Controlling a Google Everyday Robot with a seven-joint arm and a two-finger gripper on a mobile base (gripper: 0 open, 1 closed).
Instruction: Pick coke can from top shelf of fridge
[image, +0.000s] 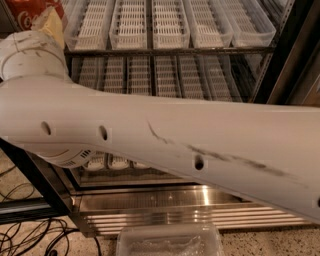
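The red coke can (31, 11) with white script stands at the far left of the top shelf (170, 50), at the frame's upper left corner, partly cut off. My gripper (50, 25) is right beside the can, its beige tip against the can's right side; most of it is hidden behind my wrist. My thick white arm (165, 135) crosses the whole view from the right to that corner. The fridge (190, 210) shows its stainless base grille and its racks lined with white slotted lane trays (170, 22).
Two lower tray-lined racks sit under the top one, partly hidden by my arm. The black door frame (285, 55) rises at the right, and another black frame bar (35, 175) at the lower left. Cables (30, 235) lie on the floor. A clear plastic container (170, 242) sits below.
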